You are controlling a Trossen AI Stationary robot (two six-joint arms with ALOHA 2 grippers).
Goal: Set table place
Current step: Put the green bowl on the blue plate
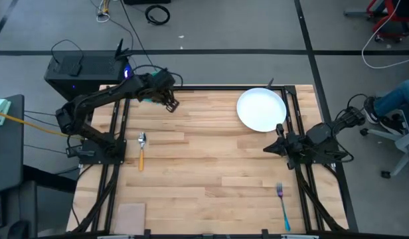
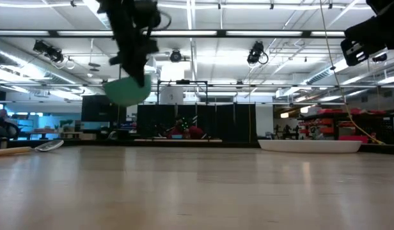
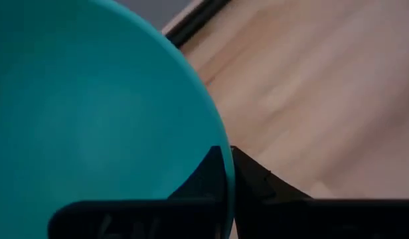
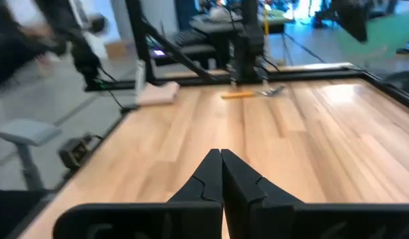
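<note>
My left gripper (image 1: 168, 101) is shut on the teal bowl (image 1: 149, 99) above the table's far left part. In the low view the bowl (image 2: 128, 89) hangs well above the tabletop. The white plate (image 1: 261, 109) lies flat at the far right. The orange-handled spoon (image 1: 142, 149) lies on the left side. The blue-handled fork (image 1: 283, 206) lies near the front right. My right gripper (image 1: 274, 146) is shut and empty over the table's right side, south of the plate. My left gripper (image 3: 228, 151) holds the bowl by its rim (image 3: 221, 143), one finger inside the bowl (image 3: 208, 176) and one outside (image 3: 261, 182). The bowl is lifted clear of the table and hangs below the gripper in the low view.
A tan rectangular pad (image 1: 130, 216) lies at the front left corner. Black rails (image 1: 304, 119) edge the table. Bare wood (image 1: 211, 159) spans the middle between spoon and fork. A person's leg and a chair (image 1: 397, 106) show beyond the right edge.
</note>
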